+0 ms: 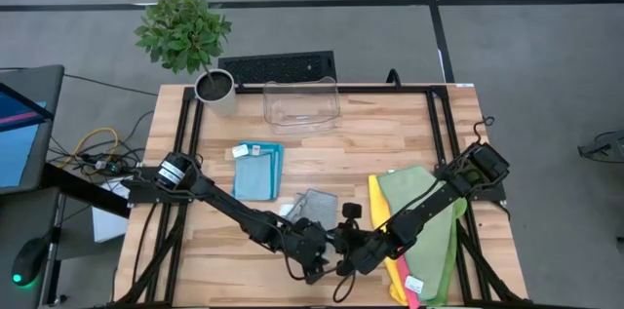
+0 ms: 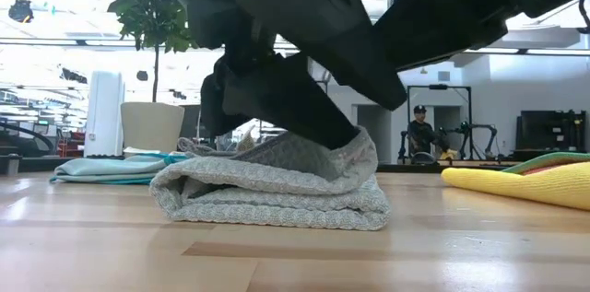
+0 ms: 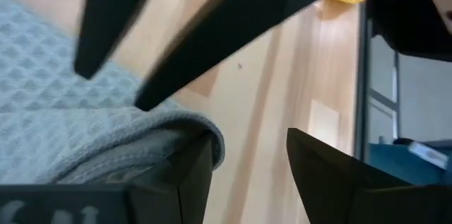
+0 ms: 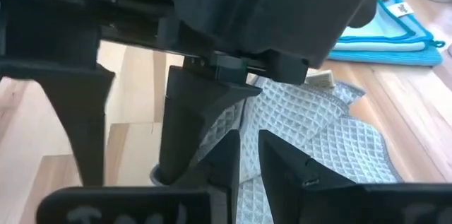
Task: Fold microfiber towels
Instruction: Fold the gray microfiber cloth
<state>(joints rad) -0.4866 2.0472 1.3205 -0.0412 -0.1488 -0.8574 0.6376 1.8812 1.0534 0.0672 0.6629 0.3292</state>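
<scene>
Both dark robot arms covered the near edge of the folded grey waffle-weave microfiber towel [image 1: 314,204] from above. At table height, the left hand [image 2: 277,112] was a dark mass, fingertips lost. The stacked green, yellow and pink cloths [image 1: 421,231] ran under the right arm.

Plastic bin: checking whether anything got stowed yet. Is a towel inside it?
No, in the high view the clear plastic bin sits empty near the table's far edge.
</scene>
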